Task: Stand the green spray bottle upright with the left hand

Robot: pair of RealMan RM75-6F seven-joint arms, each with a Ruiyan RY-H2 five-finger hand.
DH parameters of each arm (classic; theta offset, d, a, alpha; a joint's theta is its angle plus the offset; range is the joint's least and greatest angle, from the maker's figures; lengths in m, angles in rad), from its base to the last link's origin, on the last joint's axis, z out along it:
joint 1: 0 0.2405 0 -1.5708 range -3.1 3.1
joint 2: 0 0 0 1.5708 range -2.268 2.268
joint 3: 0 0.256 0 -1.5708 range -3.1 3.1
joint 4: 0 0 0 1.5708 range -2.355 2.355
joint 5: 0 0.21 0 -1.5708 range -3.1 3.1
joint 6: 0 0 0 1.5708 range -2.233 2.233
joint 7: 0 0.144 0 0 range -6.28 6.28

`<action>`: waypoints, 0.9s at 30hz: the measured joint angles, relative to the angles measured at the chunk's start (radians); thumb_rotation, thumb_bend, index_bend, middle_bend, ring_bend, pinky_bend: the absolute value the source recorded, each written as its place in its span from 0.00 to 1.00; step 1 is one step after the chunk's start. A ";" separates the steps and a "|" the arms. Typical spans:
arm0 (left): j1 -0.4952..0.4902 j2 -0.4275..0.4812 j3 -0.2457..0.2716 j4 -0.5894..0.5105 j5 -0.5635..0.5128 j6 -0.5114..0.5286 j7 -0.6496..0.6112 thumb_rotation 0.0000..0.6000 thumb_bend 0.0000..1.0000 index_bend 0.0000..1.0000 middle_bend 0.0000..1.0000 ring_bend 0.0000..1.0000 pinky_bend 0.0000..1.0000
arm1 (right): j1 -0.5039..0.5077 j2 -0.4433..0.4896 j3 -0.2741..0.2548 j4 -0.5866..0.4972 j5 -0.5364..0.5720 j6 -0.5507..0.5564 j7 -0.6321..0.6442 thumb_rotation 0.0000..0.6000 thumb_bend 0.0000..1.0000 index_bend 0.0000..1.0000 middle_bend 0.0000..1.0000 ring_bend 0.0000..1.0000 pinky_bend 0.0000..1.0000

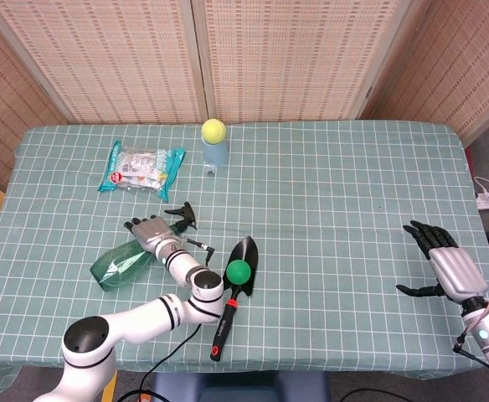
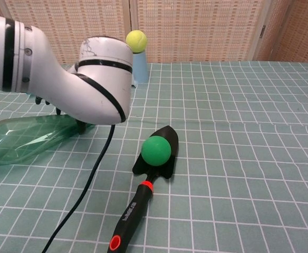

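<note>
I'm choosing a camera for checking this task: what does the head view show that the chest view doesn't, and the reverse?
Only the head view shows the right hand, open and held above the table's right side, the snack packet, the left hand on the green spray bottle near its neck, and the black trigger. Only the chest view shows the bottle's side profile; the arm hides the hand there. Both show the bottle lying down, the trowel carrying a green ball, and the yellow ball on the blue cup.
</note>
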 measured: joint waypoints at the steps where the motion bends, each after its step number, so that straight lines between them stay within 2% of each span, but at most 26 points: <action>1: 0.000 -0.004 -0.002 0.008 0.003 -0.004 0.004 1.00 0.17 0.17 0.16 0.04 0.00 | 0.001 0.001 0.000 0.000 0.000 -0.002 0.002 1.00 0.00 0.02 0.00 0.00 0.00; 8: -0.005 -0.029 -0.019 0.042 0.028 -0.026 0.024 1.00 0.18 0.20 0.16 0.04 0.00 | 0.006 0.004 0.000 -0.004 0.007 -0.016 0.003 1.00 0.00 0.02 0.00 0.00 0.00; 15: -0.003 -0.042 -0.024 0.079 0.047 -0.044 0.056 1.00 0.22 0.27 0.16 0.04 0.00 | 0.007 0.009 0.003 -0.006 0.015 -0.023 0.017 1.00 0.00 0.02 0.00 0.00 0.00; 21: 0.012 -0.048 -0.028 0.107 0.066 -0.063 0.075 1.00 0.23 0.32 0.18 0.04 0.00 | 0.008 0.017 -0.006 -0.004 -0.013 -0.023 0.021 1.00 0.00 0.03 0.00 0.00 0.00; 27: 0.026 -0.051 -0.034 0.121 0.084 -0.070 0.078 1.00 0.23 0.39 0.23 0.06 0.00 | 0.001 0.004 -0.007 0.023 -0.059 0.024 0.058 1.00 0.00 0.07 0.00 0.00 0.00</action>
